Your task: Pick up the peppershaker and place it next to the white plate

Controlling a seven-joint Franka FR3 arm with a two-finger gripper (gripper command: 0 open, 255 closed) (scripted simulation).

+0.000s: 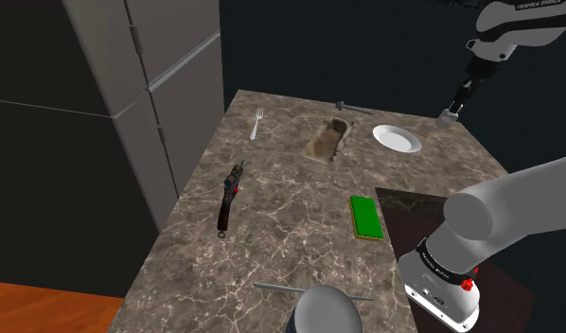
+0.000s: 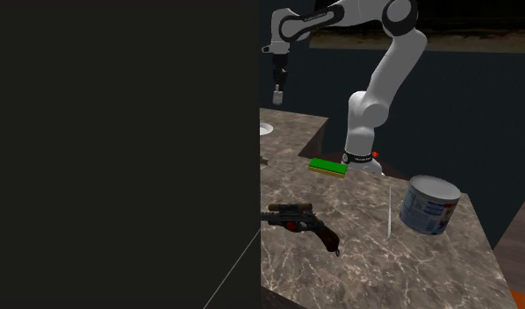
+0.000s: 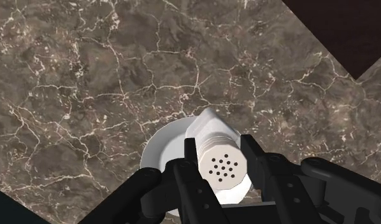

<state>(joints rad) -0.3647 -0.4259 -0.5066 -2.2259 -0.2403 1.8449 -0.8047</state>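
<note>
Above marble counter [image 3: 87, 95], fingers [image 3: 265, 172] clasp peppershaker [image 3: 220, 162], holes-up.

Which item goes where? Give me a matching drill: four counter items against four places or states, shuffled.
Items:
1. pepper shaker
2. white plate
3. green block
4. fork

Places or states:
A. flat on the counter, nearest the arm's base
B. clasped in the jaws, up off the counter
C. on the counter, at the shoulder view's right of the sink
D. on the counter, at the shoulder view's left of the sink

Pairs: 1-B, 2-C, 3-A, 4-D
</note>
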